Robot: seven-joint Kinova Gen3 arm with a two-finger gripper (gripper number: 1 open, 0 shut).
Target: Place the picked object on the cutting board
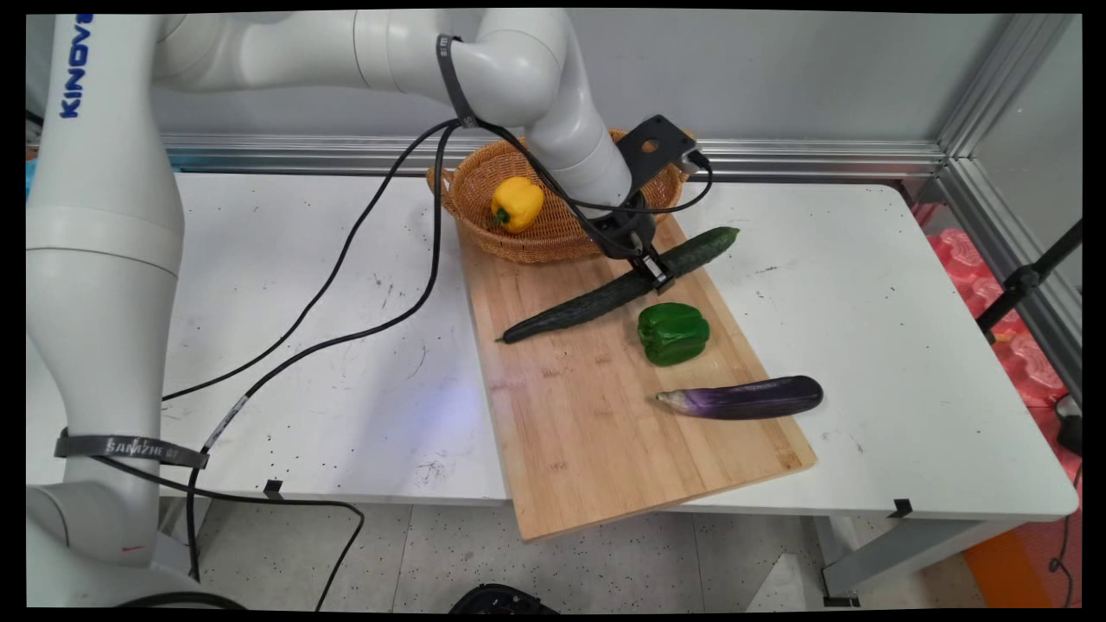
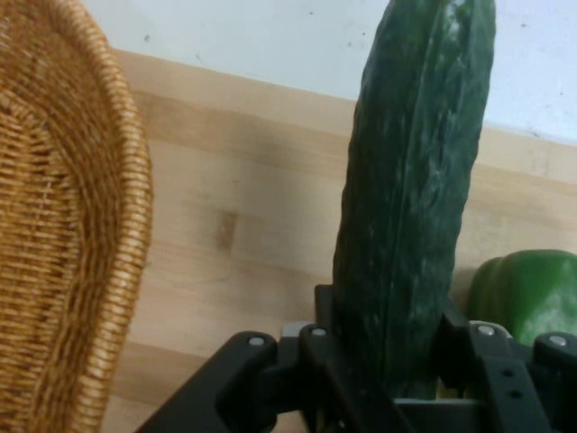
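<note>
**White counter with cutting board, vegetables and basket**

White counter carries a wooden cutting board. The gripper is lowered over a long cucumber lying aslant across the board, its fingers closed against both sides of it. Just beside lie a green bell pepper and, nearer, a purple eggplant. A wicker basket at the board's far end holds a yellow bell pepper.

Wooden cutting board hangs over the table's near edge. Wicker basket with a yellow pepper sits at the board's far end; green pepper mid-board, eggplant crossing its right edge.
</note>
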